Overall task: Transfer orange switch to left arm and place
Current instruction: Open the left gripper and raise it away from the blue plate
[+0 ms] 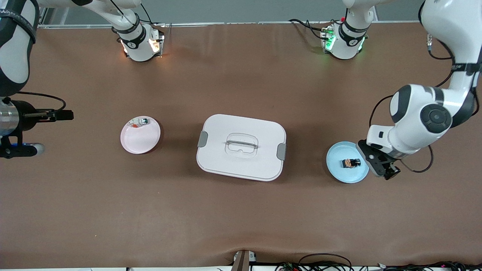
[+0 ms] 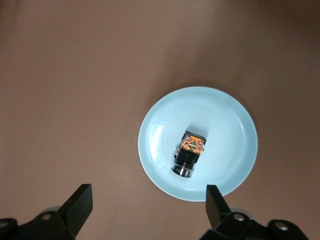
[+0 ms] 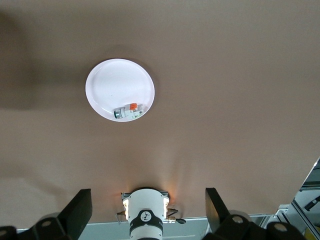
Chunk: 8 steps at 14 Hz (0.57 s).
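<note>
The orange switch (image 1: 351, 163) lies on its side on a light blue plate (image 1: 340, 171) toward the left arm's end of the table. It also shows in the left wrist view (image 2: 190, 149) on that plate (image 2: 227, 125). My left gripper (image 2: 148, 200) is open and empty, up over the plate's edge and the table beside it (image 1: 377, 162). The white box (image 1: 241, 146) stands closed at the table's middle. My right gripper (image 3: 147, 205) is open and empty, high over the right arm's end of the table.
A pink plate (image 1: 140, 137) lies between the box and the right arm's end, holding a small green-topped whitish piece (image 1: 143, 121) and a tiny red bit. The right wrist view shows it as a pale plate (image 3: 112, 82). Both arm bases stand along the table's back edge.
</note>
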### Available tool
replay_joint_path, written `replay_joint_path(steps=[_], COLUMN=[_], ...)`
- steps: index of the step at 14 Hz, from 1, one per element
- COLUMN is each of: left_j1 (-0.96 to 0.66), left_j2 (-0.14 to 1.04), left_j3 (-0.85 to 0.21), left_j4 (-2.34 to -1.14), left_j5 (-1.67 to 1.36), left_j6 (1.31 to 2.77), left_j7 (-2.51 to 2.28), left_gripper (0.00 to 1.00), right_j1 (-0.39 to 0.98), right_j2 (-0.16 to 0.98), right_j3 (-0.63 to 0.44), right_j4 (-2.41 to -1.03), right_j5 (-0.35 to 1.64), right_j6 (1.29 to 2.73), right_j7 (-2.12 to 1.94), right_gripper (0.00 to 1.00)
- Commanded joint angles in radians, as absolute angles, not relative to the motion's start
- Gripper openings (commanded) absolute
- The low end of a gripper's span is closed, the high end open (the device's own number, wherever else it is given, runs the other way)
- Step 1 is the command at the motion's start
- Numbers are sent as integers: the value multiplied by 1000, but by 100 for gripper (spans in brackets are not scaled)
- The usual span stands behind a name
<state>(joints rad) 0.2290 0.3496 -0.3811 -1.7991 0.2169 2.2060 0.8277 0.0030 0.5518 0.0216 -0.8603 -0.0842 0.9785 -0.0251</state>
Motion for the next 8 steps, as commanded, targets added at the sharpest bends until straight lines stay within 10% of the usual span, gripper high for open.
replay_joint_path(steps=[1, 8], left_j1=[230, 238], left_j2=[237, 51], left_j3=[-414, -411], left_j4=[-1766, -1697], left_j5=[222, 120], left_j6=[2045, 1800], left_j7=[553, 146], left_gripper=[100, 100], right_j1=[-44, -52], right_j2=[528, 459], right_j3=[38, 51], right_j4=[-877, -879], right_j5=[-94, -83], right_j6=[989, 1006], right_j7=[-26, -46], right_gripper=[100, 100])
